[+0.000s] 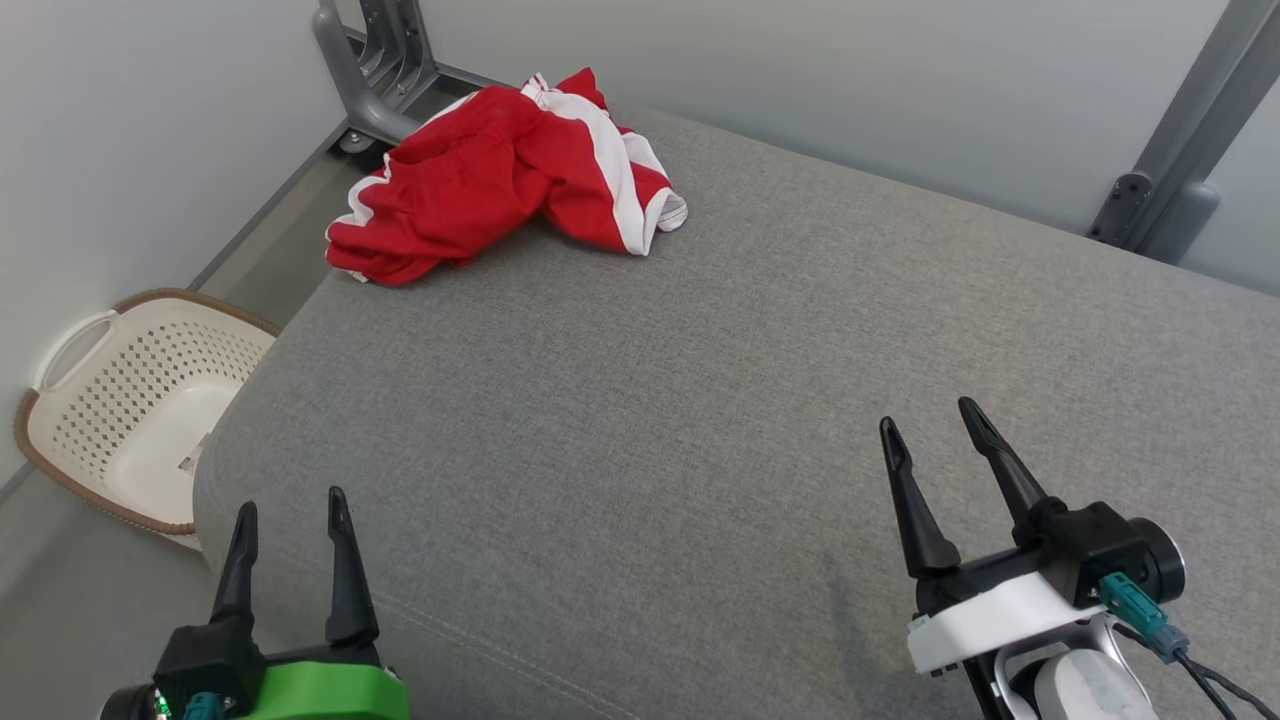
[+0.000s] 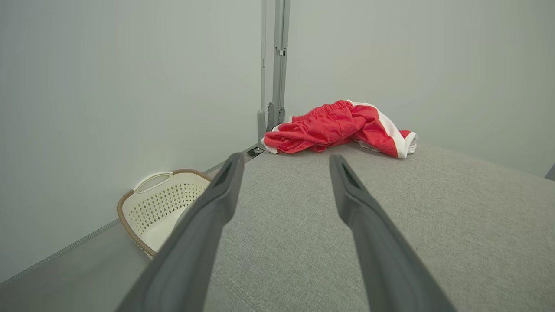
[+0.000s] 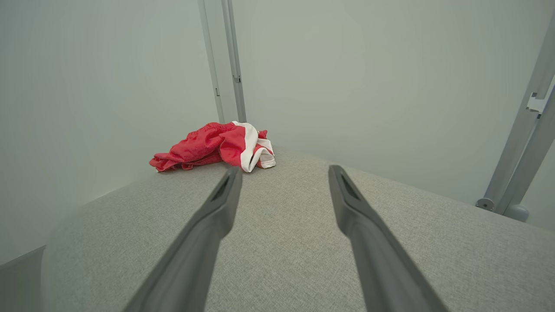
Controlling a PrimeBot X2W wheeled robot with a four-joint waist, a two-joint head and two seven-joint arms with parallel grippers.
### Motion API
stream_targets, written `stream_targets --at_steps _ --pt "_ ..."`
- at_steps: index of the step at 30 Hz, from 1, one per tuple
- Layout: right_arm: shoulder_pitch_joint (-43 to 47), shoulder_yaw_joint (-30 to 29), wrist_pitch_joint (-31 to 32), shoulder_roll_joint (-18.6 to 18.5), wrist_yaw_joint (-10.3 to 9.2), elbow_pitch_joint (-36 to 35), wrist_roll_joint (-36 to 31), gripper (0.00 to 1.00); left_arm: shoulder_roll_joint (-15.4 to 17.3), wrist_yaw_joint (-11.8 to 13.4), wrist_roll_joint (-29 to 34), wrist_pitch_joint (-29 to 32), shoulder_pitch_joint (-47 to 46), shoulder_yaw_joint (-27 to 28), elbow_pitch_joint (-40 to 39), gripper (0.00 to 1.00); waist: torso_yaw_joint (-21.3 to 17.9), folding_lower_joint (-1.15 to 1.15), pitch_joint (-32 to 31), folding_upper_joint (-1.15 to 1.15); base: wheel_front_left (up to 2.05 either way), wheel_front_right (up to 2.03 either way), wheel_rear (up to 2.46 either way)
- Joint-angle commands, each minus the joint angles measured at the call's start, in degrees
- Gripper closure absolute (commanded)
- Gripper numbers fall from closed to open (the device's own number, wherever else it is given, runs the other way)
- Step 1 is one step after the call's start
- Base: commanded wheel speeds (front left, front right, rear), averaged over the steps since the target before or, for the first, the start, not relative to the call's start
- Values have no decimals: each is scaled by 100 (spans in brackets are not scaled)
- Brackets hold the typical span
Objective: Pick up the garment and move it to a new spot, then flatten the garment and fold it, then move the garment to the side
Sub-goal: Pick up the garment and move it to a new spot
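Observation:
The garment (image 1: 500, 175) is a crumpled pair of red shorts with white side stripes, lying at the far left corner of the grey padded surface (image 1: 700, 400). In the left wrist view the garment (image 2: 338, 128) lies well ahead of the fingers, and in the right wrist view the garment (image 3: 217, 147) sits far ahead to the left. My left gripper (image 1: 290, 510) hovers open at the near left edge, holding nothing. My right gripper (image 1: 930, 415) is open over the near right part, also holding nothing. Both are far from the shorts.
A cream perforated laundry basket (image 1: 130, 400) with a brown rim stands on the floor left of the surface, also seen as the basket (image 2: 160, 203). Grey metal frame legs (image 1: 375, 60) rise behind the garment, and another leg (image 1: 1180, 170) at the far right. Pale walls enclose the back.

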Motion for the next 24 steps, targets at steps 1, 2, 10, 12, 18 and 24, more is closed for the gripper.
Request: stream_targets --at_steps 1,2,10,12,18,24 --pt "-44 -39 -18 -28 0 -42 -61 0 24 -44 -38 -4 18 86 -7 0 2 0 62 0 0 0 0" --pt "-35 -66 -18 -29 0 -62 -80 0 39 -110 -99 -4 -60 145 15 0 1 0 97 0 0 0 0" --pt "-162 -129 -18 -29 0 -185 -341 0 791 -576 -142 67 -1423 550 -38 0 -390 0 549 0 0 0 0" --pt "-252 -100 -18 -28 0 -219 -430 0 1123 -765 -197 211 -2025 629 41 0 -553 0 724 0 0 0 0" --pt "-498 -28 -18 -29 0 -316 -705 0 1860 -1047 -464 856 -3782 564 737 0 -1111 0 1239 0 0 0 0" --pt "-704 10 -17 -28 0 -452 -859 0 2276 -1131 -728 1395 -5038 411 1884 0 -1668 0 1717 0 0 0 0"
